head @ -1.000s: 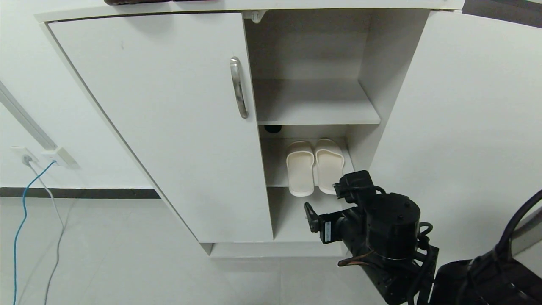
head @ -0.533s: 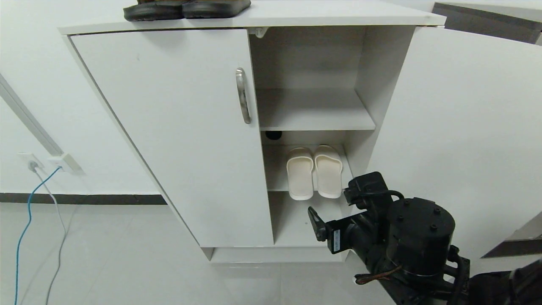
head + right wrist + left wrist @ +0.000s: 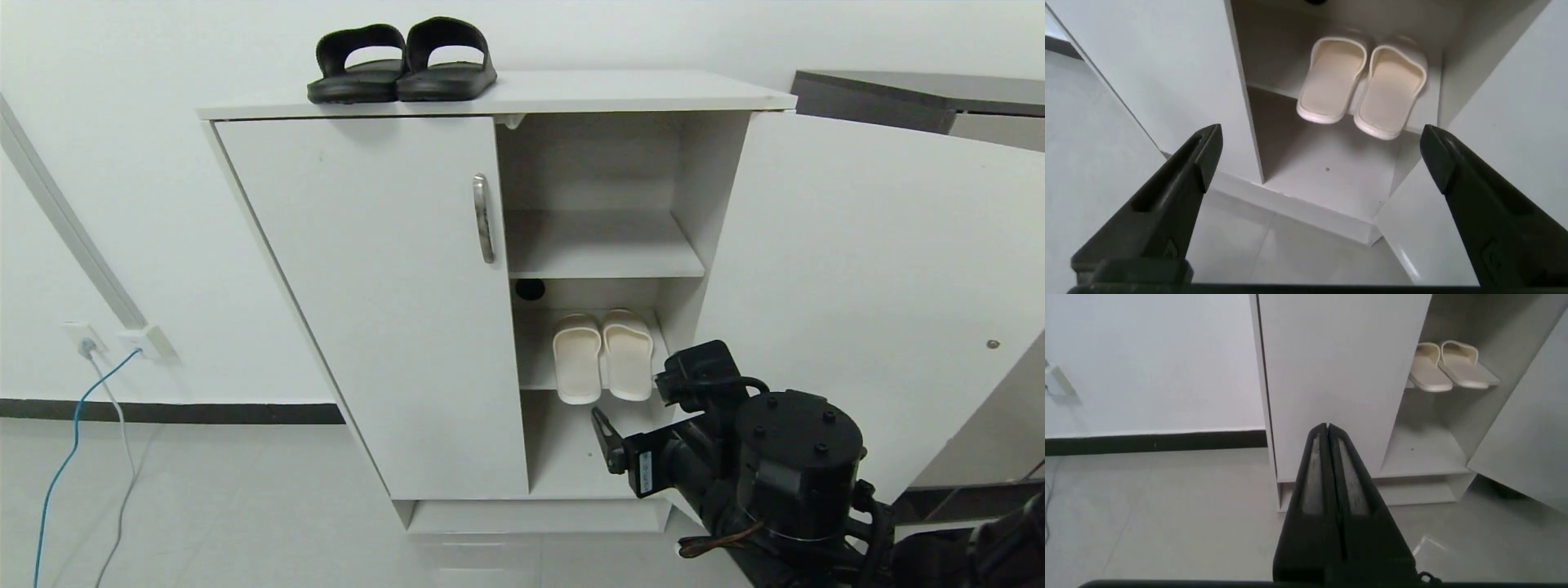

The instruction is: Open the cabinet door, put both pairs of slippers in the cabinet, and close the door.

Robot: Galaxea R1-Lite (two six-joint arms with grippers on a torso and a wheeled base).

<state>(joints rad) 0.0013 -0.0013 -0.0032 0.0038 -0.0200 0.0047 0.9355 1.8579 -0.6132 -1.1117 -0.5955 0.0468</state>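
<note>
A white cabinet (image 3: 384, 310) stands against the wall with its right door (image 3: 857, 286) swung open and its left door shut. A pair of white slippers (image 3: 602, 355) lies side by side on the middle shelf, toes inward. A pair of black slippers (image 3: 402, 61) rests on the cabinet top. My right gripper (image 3: 645, 408) hangs open in front of the lower compartment, below the white slippers (image 3: 1362, 77), with nothing between its fingers (image 3: 1176, 196). My left gripper (image 3: 1327, 449) is shut and empty, low over the floor, facing the shut left door (image 3: 1339, 367).
The left door carries a metal handle (image 3: 484, 219). A wall socket (image 3: 82, 339) with a blue and a grey cable sits low on the left wall. A dark counter (image 3: 914, 90) stands behind the open door. Pale floor tiles (image 3: 204, 506) spread in front.
The head camera has tilted up and drawn back, bringing the cabinet top and the black slippers into view. The white slippers and the right gripper keep their places relative to the cabinet.
</note>
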